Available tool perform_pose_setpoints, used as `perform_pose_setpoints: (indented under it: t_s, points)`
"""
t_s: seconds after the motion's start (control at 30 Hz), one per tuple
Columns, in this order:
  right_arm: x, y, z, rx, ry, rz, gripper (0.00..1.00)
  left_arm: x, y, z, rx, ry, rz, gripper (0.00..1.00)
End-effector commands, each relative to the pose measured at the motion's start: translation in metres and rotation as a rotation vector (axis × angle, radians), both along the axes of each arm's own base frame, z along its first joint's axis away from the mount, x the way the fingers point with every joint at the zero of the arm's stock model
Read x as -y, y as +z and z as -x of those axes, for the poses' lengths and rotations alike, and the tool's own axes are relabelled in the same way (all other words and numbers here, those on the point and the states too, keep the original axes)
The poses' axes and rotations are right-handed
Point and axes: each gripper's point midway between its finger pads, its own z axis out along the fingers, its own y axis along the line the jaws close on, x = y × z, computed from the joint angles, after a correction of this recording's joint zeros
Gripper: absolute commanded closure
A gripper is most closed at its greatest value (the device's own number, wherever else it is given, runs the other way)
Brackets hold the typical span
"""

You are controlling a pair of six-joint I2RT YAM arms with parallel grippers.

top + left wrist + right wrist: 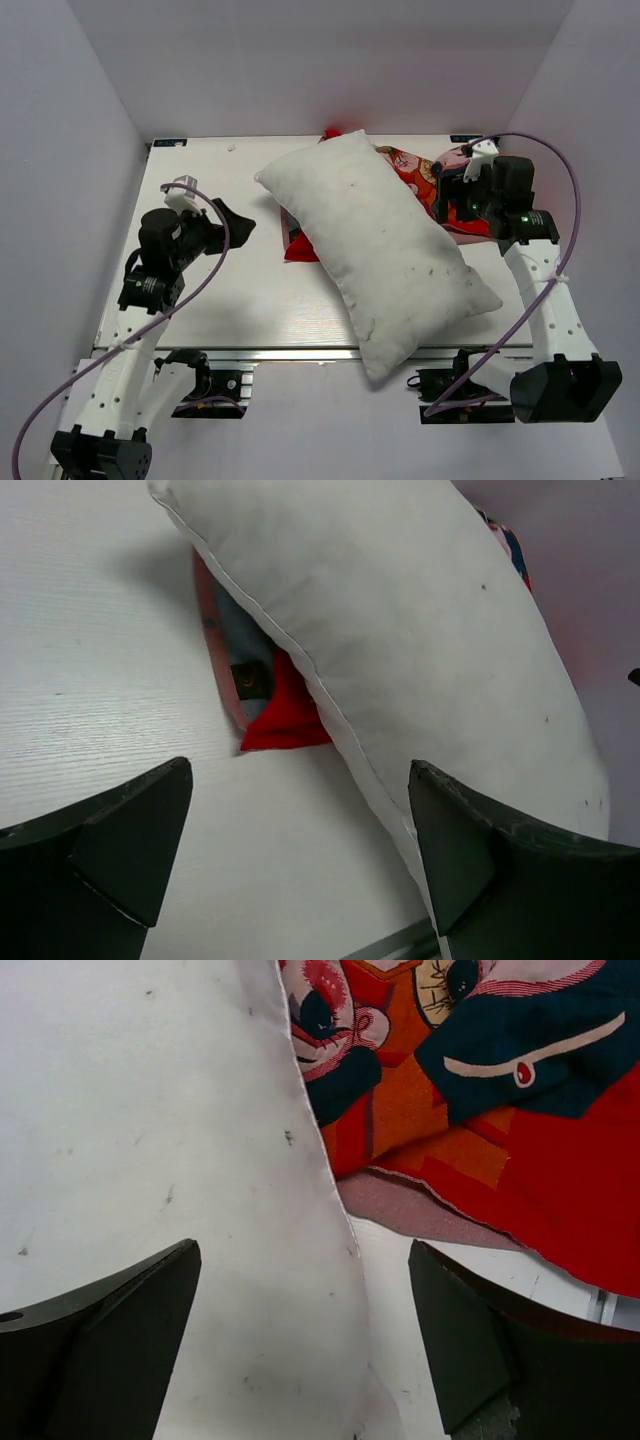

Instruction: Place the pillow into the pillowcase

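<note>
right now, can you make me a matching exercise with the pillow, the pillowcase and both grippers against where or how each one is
Column A
1. pillow
2. pillowcase
3. left gripper
4. right gripper

Column B
a. open, above the pillow's edge and the printed fabric
b. white, lying diagonally, one corner past the near edge of the table
c. red print, partly under the pillow
d. open, over the table left of the pillow

Pairs: 1-b, 2-c, 3-d, 4-a

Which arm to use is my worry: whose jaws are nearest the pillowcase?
The right arm: its jaws hang over the pillowcase beside the pillow; the left arm sees only a red corner across the table.
</note>
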Motion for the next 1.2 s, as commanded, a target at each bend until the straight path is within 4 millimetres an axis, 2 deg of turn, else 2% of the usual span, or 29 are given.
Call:
perform_pose_setpoints:
  t_s: [0.0,0.03,0.07,0.13,0.17,0.2,0.23,0.3,0.33,0.37,0.43,0.47,0.5,0.53,0.57,0.6,0.63,0.67,0.7,0.73,0.8,0.83,0.93,0.97,1.03,1.17]
  points:
    - [-0.006,0.018,0.014,0.026,0.038,-0.017,0.11,0.03,0.023,0.008,0.083,-0.194,0.037,0.02]
    - [-0.009,0.02,0.016,0.048,0.103,0.017,0.11,0.03,0.026,0.007,0.091,-0.195,0.029,0.03]
    - [-0.026,0.025,0.023,0.071,0.232,-0.003,0.11,0.03,0.024,0.006,0.081,-0.194,0.027,0.04]
    - [-0.043,0.024,0.041,0.127,0.496,0.092,0.11,0.031,0.023,0.006,0.076,-0.197,0.027,0.13]
    - [-0.062,0.03,0.055,0.16,0.637,0.064,0.11,0.032,0.023,0.004,0.078,-0.199,0.03,0.17]
    - [-0.066,0.03,0.061,0.177,0.691,0.077,0.11,0.033,0.023,0.004,0.077,-0.204,0.036,0.24]
    - [-0.07,0.031,0.063,0.185,0.708,0.079,0.11,0.036,0.023,0.005,0.073,-0.215,0.048,0.44]
    - [-0.079,0.032,0.067,0.2,0.752,0.064,0.1,0.04,0.021,0.001,0.066,-0.221,0.06,0.71]
    - [-0.082,0.036,0.063,0.231,0.755,0.064,0.11,0.043,0.018,-0.001,0.056,-0.223,0.061,0.79]
    - [-0.083,0.037,0.06,0.197,0.682,-0.001,0.11,0.053,0.019,-0.001,0.054,-0.25,0.059,0.8]
    - [-0.087,0.033,0.057,0.178,0.646,-0.06,0.21,0.069,0.004,-0.009,-0.013,-0.279,0.027,0.73]
    - [-0.087,0.037,0.05,0.158,0.566,-0.121,0.33,0.081,0.004,-0.01,-0.037,-0.277,-0.004,0.44]
    - [-0.085,0.035,0.043,0.13,0.499,-0.155,0.65,0.088,-0.015,-0.021,-0.111,-0.265,-0.042,0.31]
    - [-0.083,0.028,0.039,0.098,0.442,-0.185,0.67,0.092,-0.024,-0.026,-0.152,-0.249,-0.069,0.23]
    - [-0.081,0.026,0.037,0.085,0.408,-0.197,0.65,0.088,-0.038,-0.03,-0.212,-0.198,-0.111,0.12]
    - [-0.081,0.026,0.037,0.081,0.391,-0.214,0.45,0.088,-0.036,-0.039,-0.229,-0.166,-0.115,0.08]
    - [-0.079,0.024,0.036,0.078,0.366,-0.221,0.32,0.088,-0.053,-0.049,-0.29,-0.126,-0.123,0.05]
    - [-0.076,0.018,0.035,0.07,0.34,-0.22,0.24,0.087,-0.054,-0.058,-0.291,-0.095,-0.123,0.03]
    - [-0.076,0.018,0.036,0.071,0.338,-0.222,0.2,0.087,-0.051,-0.068,-0.279,-0.063,-0.118,0.02]
    - [-0.076,0.018,0.038,0.073,0.341,-0.223,0.18,0.091,-0.059,-0.078,-0.306,-0.043,-0.09,0.02]
    - [-0.075,0.014,0.041,0.069,0.333,-0.227,0.17,0.106,-0.057,-0.097,-0.307,-0.058,-0.01,0.02]
    - [-0.076,0.013,0.041,0.066,0.33,-0.233,0.17,0.116,-0.065,-0.112,-0.343,-0.042,0.028,0.02]
    - [-0.074,0.013,0.041,0.077,0.311,-0.233,0.16,0.127,-0.08,-0.134,-0.425,0.026,0.101,0.02]
    - [-0.072,0.016,0.042,0.087,0.31,-0.228,0.16,0.13,-0.097,-0.142,-0.456,0.044,0.112,0.02]
    - [-0.072,0.016,0.043,0.097,0.311,-0.221,0.15,0.144,-0.098,-0.153,-0.428,0.033,0.218,0.02]
    - [-0.071,0.015,0.048,0.103,0.309,-0.223,0.15,0.156,-0.114,-0.165,-0.441,0.052,0.321,0.02]
